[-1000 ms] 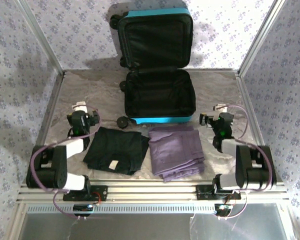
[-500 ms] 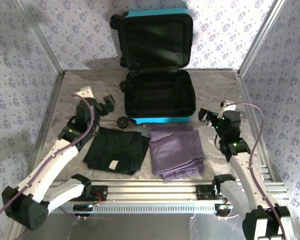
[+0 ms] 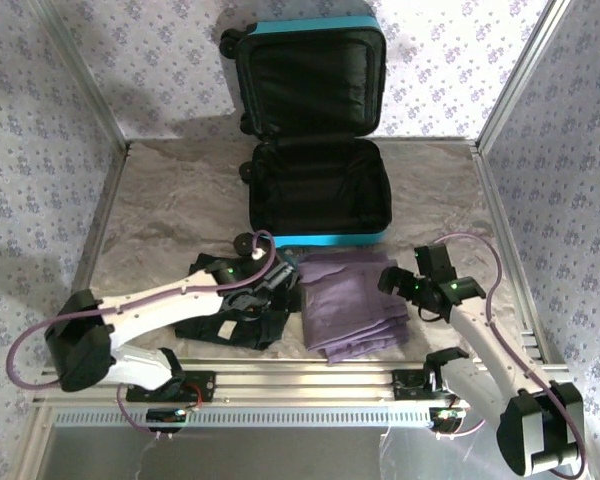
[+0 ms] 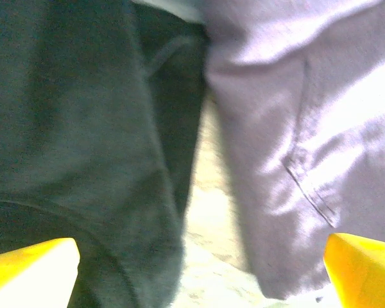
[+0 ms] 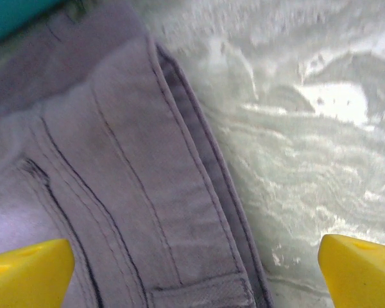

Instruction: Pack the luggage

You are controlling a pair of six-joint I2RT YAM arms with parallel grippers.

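— Top view: the luggage (image 3: 320, 190) lies open and empty on the desk (image 3: 160, 200). The left hand (image 3: 270, 282) and right hand (image 3: 395, 280) have swung in from beside it to the clothes in front of it.
— Left wrist: spread, straddling the black garment (image 4: 70, 128) and purple trousers (image 4: 295, 115).
— Right wrist: spread over the trousers' edge. Next move, I'd say: pinch cloth.

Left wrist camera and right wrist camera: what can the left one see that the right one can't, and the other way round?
Left wrist, not right wrist: the black folded clothes. Right wrist, not left wrist: a turquoise corner of the luggage. Both: the purple clothes, some marbled table, and yellow fingertips far apart at the bottom corners, so the left claw and the right claw are open.
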